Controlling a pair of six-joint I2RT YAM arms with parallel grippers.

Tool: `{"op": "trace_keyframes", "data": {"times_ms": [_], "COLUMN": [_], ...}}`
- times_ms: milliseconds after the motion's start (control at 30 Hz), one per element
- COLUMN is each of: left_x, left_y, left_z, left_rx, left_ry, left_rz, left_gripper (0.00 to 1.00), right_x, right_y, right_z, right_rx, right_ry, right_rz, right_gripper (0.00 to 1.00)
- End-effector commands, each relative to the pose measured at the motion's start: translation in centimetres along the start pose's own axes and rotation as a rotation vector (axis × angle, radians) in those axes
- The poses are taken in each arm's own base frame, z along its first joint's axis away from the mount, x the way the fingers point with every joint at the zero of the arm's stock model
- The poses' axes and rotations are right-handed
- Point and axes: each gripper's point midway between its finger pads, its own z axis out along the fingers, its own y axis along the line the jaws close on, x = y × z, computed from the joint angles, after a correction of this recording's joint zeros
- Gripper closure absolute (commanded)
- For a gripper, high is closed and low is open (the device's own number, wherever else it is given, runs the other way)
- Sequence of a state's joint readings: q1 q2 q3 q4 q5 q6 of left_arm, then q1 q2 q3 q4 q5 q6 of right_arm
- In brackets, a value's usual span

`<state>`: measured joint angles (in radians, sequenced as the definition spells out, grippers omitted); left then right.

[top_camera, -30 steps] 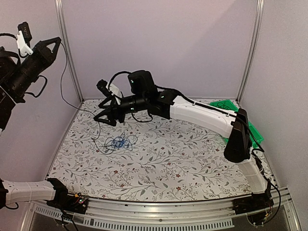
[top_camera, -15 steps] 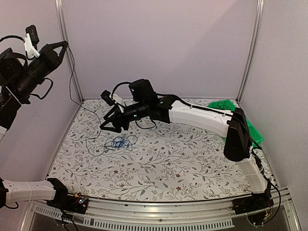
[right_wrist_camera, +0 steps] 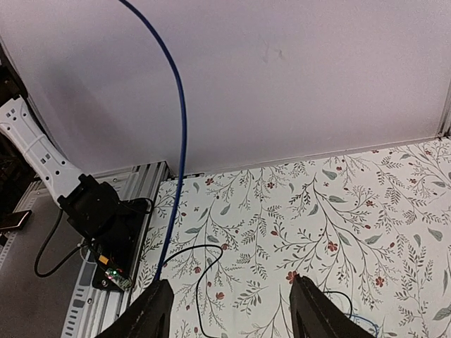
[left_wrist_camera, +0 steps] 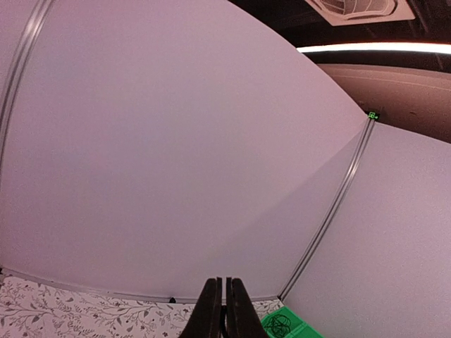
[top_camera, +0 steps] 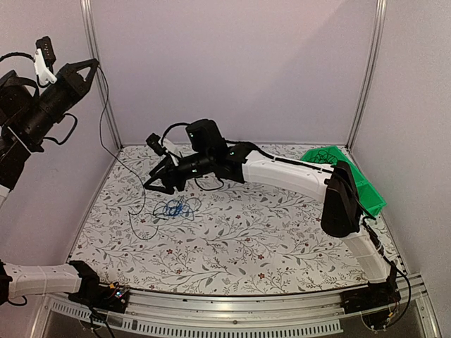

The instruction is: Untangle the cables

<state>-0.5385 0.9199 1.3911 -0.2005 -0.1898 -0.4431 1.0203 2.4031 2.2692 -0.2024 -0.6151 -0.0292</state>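
Observation:
A small tangle of black and blue cables lies on the flowered table, left of centre. My left gripper is raised high at the upper left, shut on one thin dark cable that hangs down to the table beside the tangle. In the left wrist view its fingers are pressed together. My right gripper is open and empty, well above the table. In the right wrist view the hanging cable looks blue and passes its left finger. A black cable loop lies between the jaws.
A green bin holding coiled cables stands at the right edge, and it also shows in the left wrist view. The left arm's base and aluminium rail are at the table's near edge. Walls enclose the table on three sides.
My left gripper stayed almost still, holding its cable high. My right gripper dropped lower toward the tangle. The cable's free end swung on the table.

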Motion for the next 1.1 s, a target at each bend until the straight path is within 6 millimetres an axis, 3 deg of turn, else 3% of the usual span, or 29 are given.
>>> {"op": "trace_keyframes", "data": {"times_ms": [0,300,633,733,933,1067], "left_x": [-0.2,0.2,0.6,0.8,1.4,4.1], "left_y": [-0.2,0.0,0.3,0.4,0.5,2.1], "left_z": [-0.1,-0.1,0.0,0.1,-0.1,-0.7], "left_rx": [0.015,0.011,0.003,0.000,0.000,-0.040], "left_ry": [-0.009,-0.003,0.003,0.007,0.021,0.070], "left_rz": [-0.012,-0.008,-0.004,-0.003,-0.007,-0.016], "left_gripper": [1.00,1.00,1.00,1.00,1.00,1.00], "right_x": [-0.8,-1.3,-2.4,-2.6,-3.0,-4.0], "right_y": [0.4,3.9,5.3,4.8,1.1,-1.5], "right_z": [0.2,-0.9,-2.2,-2.1,-2.4,-5.0], "right_rx": [-0.046,-0.280,-0.404,-0.375,-0.173,-0.035], "right_ry": [-0.033,-0.043,-0.072,-0.077,-0.079,-0.063], "right_rz": [0.000,0.034,0.072,0.090,0.078,-0.029], "right_gripper": [0.41,0.44,0.43,0.55,1.00,1.00]}}
